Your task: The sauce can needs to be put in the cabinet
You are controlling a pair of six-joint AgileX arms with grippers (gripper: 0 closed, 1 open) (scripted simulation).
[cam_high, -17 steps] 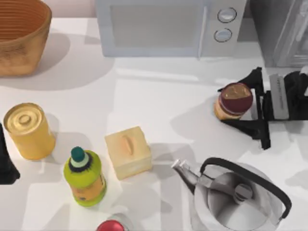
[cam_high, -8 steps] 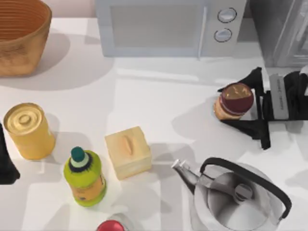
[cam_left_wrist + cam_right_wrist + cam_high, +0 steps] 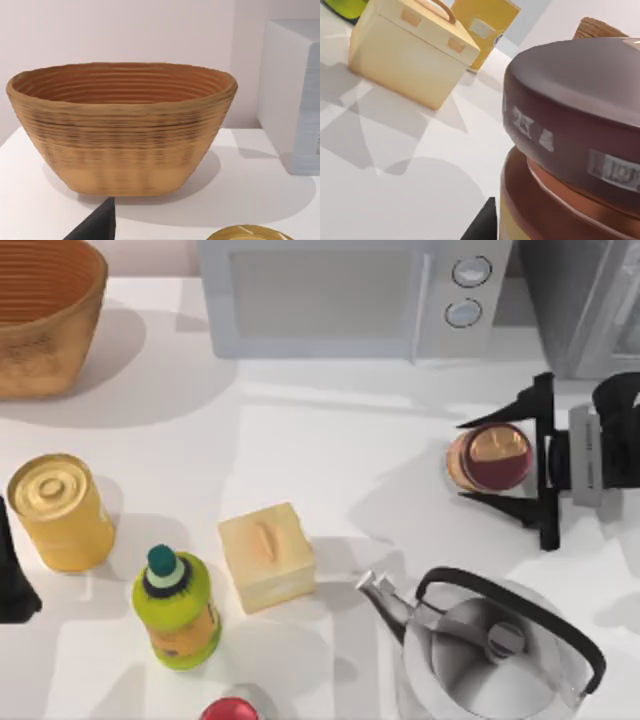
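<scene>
The sauce can [image 3: 492,455], a short cylinder with a dark maroon top and an orange side, sits between the two black fingers of my right gripper [image 3: 472,461] at the right of the table. The fingers close on its sides from the top view's right. In the right wrist view the sauce can [image 3: 575,120] looms very near, with one dark fingertip [image 3: 482,225] beside its base. The cabinet [image 3: 585,300], a dark grey unit with a lighter framed door, stands at the back right corner, just behind the gripper. My left gripper [image 3: 12,585] is parked at the left edge.
A white microwave [image 3: 340,295] stands at the back, a woven basket [image 3: 45,310] at the back left. A yellow can [image 3: 58,510], green bottle [image 3: 178,605], cream box [image 3: 266,555] and steel kettle [image 3: 495,650] occupy the front half.
The right gripper has turned with the sauce can, which now shows its top more squarely. The left arm has not moved.
</scene>
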